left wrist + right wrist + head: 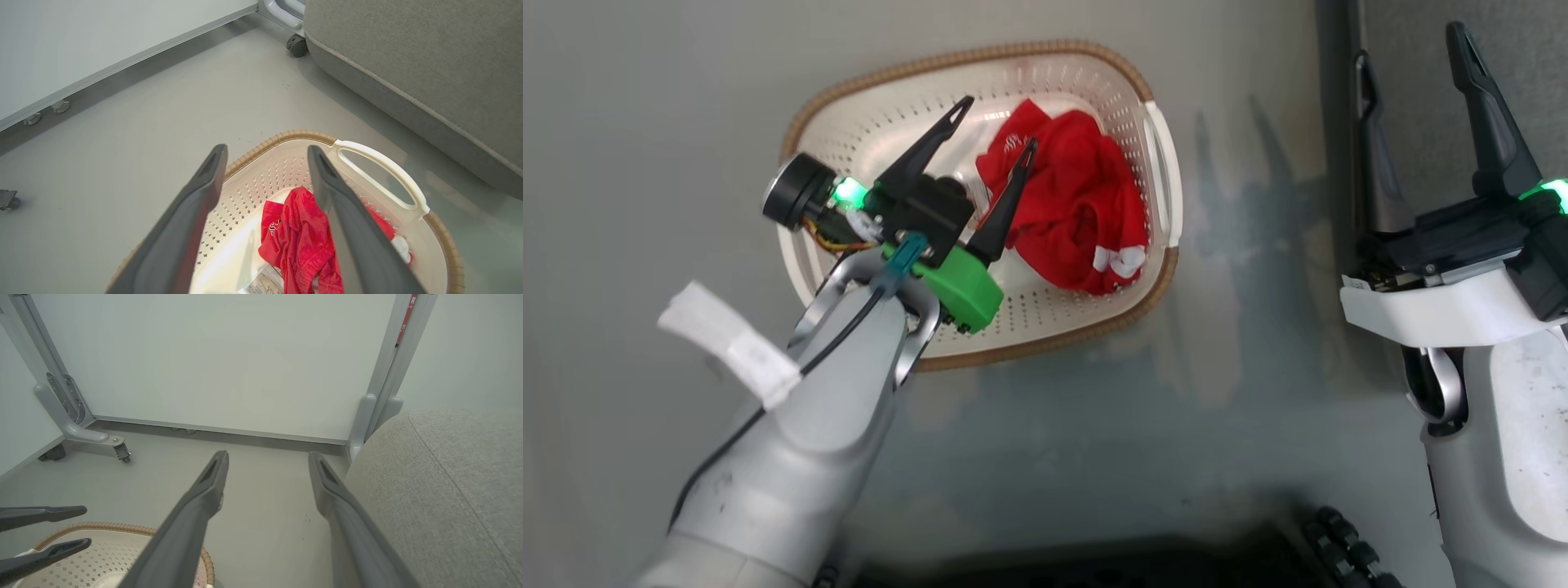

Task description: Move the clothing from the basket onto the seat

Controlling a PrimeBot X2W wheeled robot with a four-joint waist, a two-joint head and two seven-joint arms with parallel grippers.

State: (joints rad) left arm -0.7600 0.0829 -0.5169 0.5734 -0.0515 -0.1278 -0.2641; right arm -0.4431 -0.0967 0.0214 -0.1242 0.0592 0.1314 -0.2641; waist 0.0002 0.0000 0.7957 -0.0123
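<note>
Head view: basket (980,55) sits on grey floor (645,163). It's oval w/ a brown rim & a white handle (1165,175) at its right end. Clothing (1078,204) is inside the basket as one crumpled red heap w/ white trim, bunched in the right half by that handle. Can't tell where one garment ends & the other starts.

Left gripper (1001,120) hangs over the basket's middle, fingers spread wide, nothing btwn them. Tip of its right finger overlaps the heap's left edge here; touching or just above, can't tell. Left wrist view has the same fingers pointing down into the basket. Red cloth shows btwn them & behind the right one, w/ a paper label (261,283) on the basket bottom just beside the cloth.

Right gripper (1411,42) is well right of the basket, fingers also wide apart, empty. In right wrist view its right finger lies along the edge of the seat (449,477) & its left finger is over floor. Seat is grey fabric w/ a rounded edge & stitched seam. It's right of the basket w/ a strip of floor btwn.

White partition panel (204,355) on caster feet stands at the far side. White tape tab (731,343) sticks off the left forearm.
</note>
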